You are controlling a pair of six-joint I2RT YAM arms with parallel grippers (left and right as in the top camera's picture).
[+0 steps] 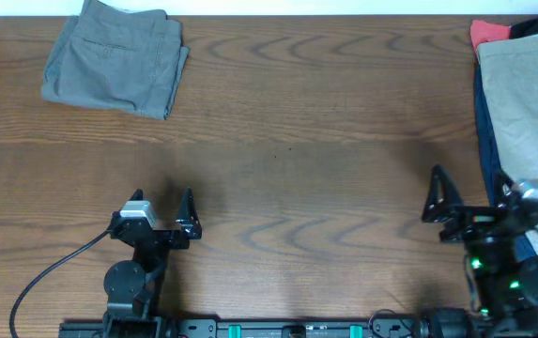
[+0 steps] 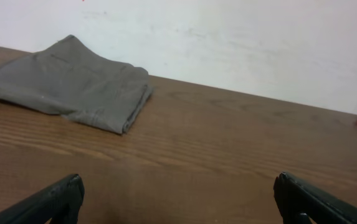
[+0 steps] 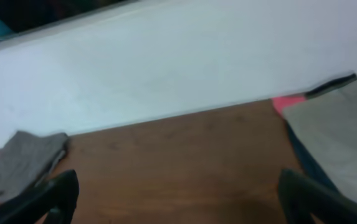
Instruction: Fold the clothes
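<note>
My right tool (image 1: 470, 188), jaws spread wide and gripping nothing, hovers high beside the middle of the beige garment's inner edge. Its outer finger is over the cloth edge there, though it does not touch. The beige garment lies on top of a navy garment (image 1: 483, 122) that shows along its inner side, with a red garment (image 1: 487, 33) peeking out at its far end. The beige garment's long axis runs from near to far along the table (image 1: 297, 122) edge.

My left tool (image 1: 163, 195), equally open and empty, rests well apart from the beige garment, across the bare wood. The grey shorts (image 1: 114, 56) lie further away again, at the far corner opposite the beige garment, and look folded to me.

I judge the beige garment to be next, and the right arm is plainly the nearer one. The reach would go down and slightly outward from the right tool.
</note>
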